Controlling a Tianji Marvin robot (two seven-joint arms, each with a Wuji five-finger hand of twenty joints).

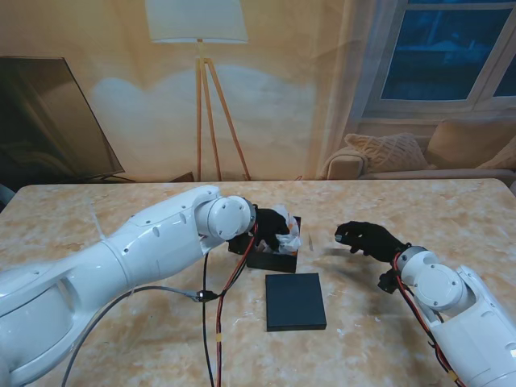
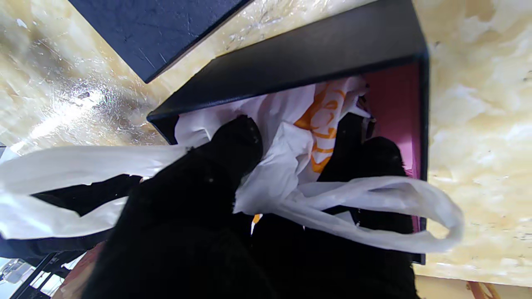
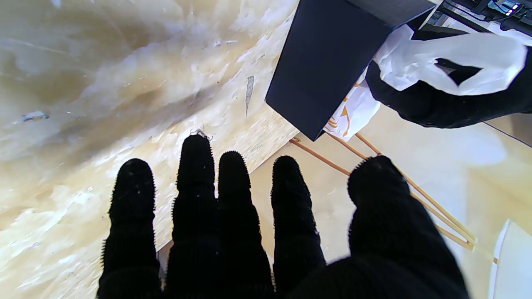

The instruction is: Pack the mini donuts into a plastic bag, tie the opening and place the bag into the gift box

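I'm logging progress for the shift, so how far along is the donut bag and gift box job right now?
Nearly finished. The white plastic bag looks packed, and a knot is visible. The left hand grips it and is pressing it into the open gift box, whose pink lining shows beside it; the handles still hang out. The right hand hovers open, holding nothing. Left: release the bag; the lid lies off on the table.

We see a marble-patterned table top, glossy, throwing back glare. On it the gift box shows matt black outer walls, faintly textured like card, with a smooth pink lining. The lid is the same matt black. The plastic bag is thin white film, crinkled, printed in orange. Both hands wear black, fuzzy knit cloth; the arms are glossy white plastic.
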